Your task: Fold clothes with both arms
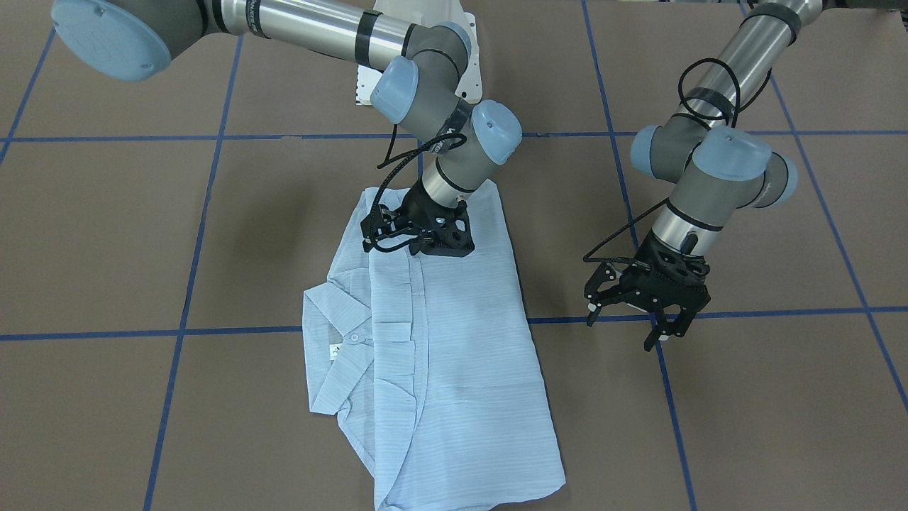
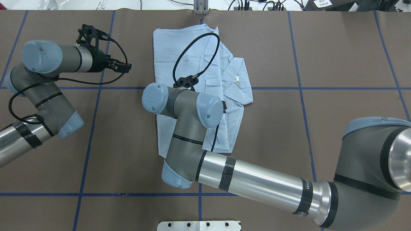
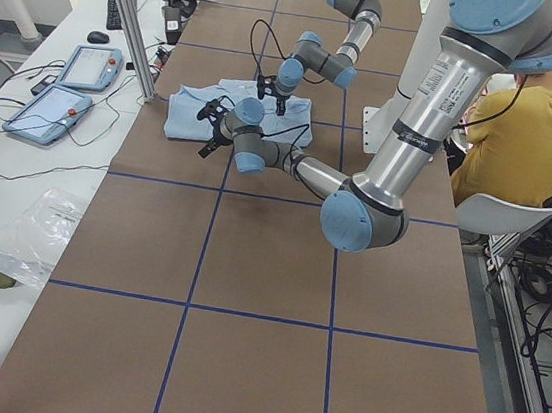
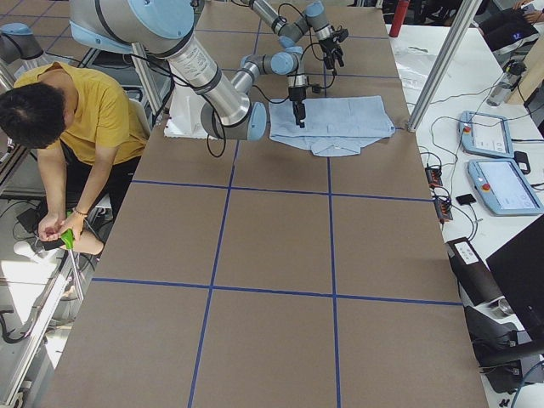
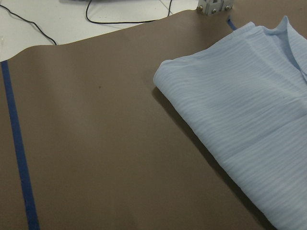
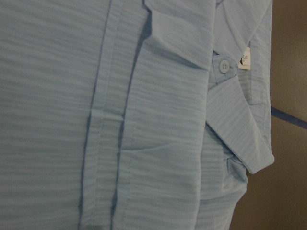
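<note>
The pale-blue shirt [image 1: 454, 355] lies folded into a long strip on the brown table, with its collar [image 1: 333, 355] and neck label toward one side. My right gripper [image 1: 415, 248] points down onto the shirt's end nearest the robot. Its fingers are open. The right wrist view shows mostly the shirt [image 6: 144, 120], its button [image 6: 223, 65] and label. My left gripper [image 1: 624, 330] hangs open and holds nothing, off the shirt's long edge. The left wrist view shows a shirt [image 5: 249, 120] corner.
Blue tape lines [image 1: 213, 330] divide the brown table. The white base plate [image 2: 199, 225] sits at the robot's edge, and a metal post [image 2: 200, 8] at the far edge. A person in yellow [image 4: 76, 110] sits beside the table. Teach pendants [image 3: 64, 90] lie on the side bench.
</note>
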